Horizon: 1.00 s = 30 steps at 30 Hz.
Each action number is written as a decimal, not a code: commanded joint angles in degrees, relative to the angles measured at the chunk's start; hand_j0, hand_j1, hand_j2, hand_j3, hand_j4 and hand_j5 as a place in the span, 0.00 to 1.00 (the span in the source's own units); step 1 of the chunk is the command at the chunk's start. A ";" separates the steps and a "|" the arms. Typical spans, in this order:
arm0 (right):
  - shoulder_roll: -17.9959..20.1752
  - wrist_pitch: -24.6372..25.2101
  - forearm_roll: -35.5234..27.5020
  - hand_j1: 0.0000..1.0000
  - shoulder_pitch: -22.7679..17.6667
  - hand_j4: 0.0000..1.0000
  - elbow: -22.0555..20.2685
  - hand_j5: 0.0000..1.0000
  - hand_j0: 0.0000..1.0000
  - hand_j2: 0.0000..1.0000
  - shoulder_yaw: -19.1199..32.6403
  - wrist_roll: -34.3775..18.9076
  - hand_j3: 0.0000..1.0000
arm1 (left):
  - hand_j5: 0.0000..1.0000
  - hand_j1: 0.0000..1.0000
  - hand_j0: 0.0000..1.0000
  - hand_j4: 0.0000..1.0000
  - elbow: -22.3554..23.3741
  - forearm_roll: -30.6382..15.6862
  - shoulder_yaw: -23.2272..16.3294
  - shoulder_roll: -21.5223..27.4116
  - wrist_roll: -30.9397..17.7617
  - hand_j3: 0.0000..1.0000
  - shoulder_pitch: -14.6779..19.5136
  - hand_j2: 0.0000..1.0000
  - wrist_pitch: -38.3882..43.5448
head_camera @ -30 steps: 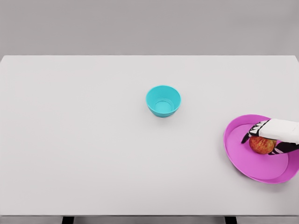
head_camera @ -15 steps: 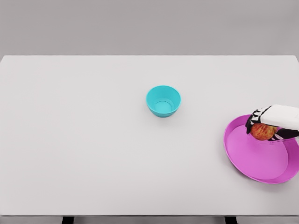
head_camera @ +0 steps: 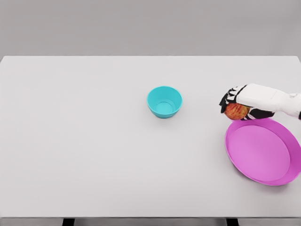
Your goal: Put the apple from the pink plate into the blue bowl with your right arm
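My right hand [head_camera: 239,106] comes in from the right edge and is shut on the red-yellow apple [head_camera: 236,111], holding it in the air above the table, just past the far left rim of the pink plate [head_camera: 263,150]. The plate now holds nothing. The blue bowl [head_camera: 164,101] stands upright near the table's middle, well to the left of the hand and apart from it. My left arm does not show.
The white table [head_camera: 84,141] spans the whole view, with its front edge near the bottom and its far edge against a grey wall. The pink plate reaches toward the right edge of the picture.
The right hand has lifted the apple off the pink plate and carried it up and to the left, beyond the plate's rim, toward the bowl.
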<state>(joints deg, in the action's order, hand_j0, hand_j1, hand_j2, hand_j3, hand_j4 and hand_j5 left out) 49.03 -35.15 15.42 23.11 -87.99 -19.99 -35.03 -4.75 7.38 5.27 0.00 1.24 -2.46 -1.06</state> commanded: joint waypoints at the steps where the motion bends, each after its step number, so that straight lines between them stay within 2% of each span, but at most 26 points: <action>1: -2.63 0.15 -0.13 0.55 0.09 0.55 0.01 0.55 0.55 0.55 -0.14 0.03 0.55 | 1.00 1.00 1.00 1.00 0.00 0.00 0.01 0.00 -0.01 1.00 0.00 1.00 0.00; 3: -4.73 0.15 0.14 0.55 0.35 0.55 0.10 0.55 0.55 0.55 -0.31 0.03 0.55 | 1.00 1.00 1.00 1.00 0.00 0.00 0.01 0.00 -0.01 1.00 0.00 1.00 0.00; 9: -7.02 0.15 1.11 0.55 2.29 0.55 0.37 0.55 0.55 0.55 -0.84 0.03 0.55 | 1.00 1.00 1.00 1.00 0.00 0.00 0.01 0.00 -0.01 1.00 0.00 1.00 0.00; 12: -9.83 0.15 2.34 0.55 5.89 0.55 0.98 0.55 0.55 0.55 -4.18 0.03 0.55 | 1.00 1.00 1.00 1.00 0.00 0.00 0.01 0.00 -0.01 1.00 0.00 1.00 0.00; 18: -14.23 0.15 4.71 0.55 8.53 0.55 4.06 0.55 0.55 0.55 -4.80 0.03 0.55 | 1.00 1.00 1.00 1.00 0.00 0.00 0.01 0.00 -0.01 1.00 -0.09 1.00 0.00; 20: -14.40 0.15 5.06 0.55 8.88 0.55 4.32 0.55 0.55 0.55 -4.88 0.03 0.55 | 1.00 1.00 1.00 1.00 0.00 0.00 0.01 0.00 -0.01 1.00 0.00 1.00 0.00; 24: -16.95 0.15 5.94 0.55 12.74 0.55 7.75 0.55 0.55 0.55 -7.78 0.03 0.55 | 1.00 1.00 1.00 1.00 0.00 0.00 0.01 0.00 -0.01 1.00 0.00 1.00 0.00; 26: -18.09 0.15 6.11 0.55 13.36 0.55 8.45 0.55 0.55 0.55 -8.22 0.03 0.55 | 1.00 1.00 1.00 1.00 0.00 0.00 0.01 0.00 -0.01 1.00 0.00 1.00 0.00; 30: -21.61 0.15 7.70 0.55 17.49 0.55 14.25 0.55 0.55 0.55 -11.48 0.03 0.55 | 1.00 1.00 1.00 1.00 0.00 0.00 0.01 0.00 -0.01 1.00 -0.09 1.00 0.00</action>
<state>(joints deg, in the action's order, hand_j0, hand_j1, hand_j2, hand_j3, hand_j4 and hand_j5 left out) 29.00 -35.14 22.82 41.04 -76.37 -30.18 -35.02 -4.74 7.38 5.27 0.00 1.24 -2.55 -1.06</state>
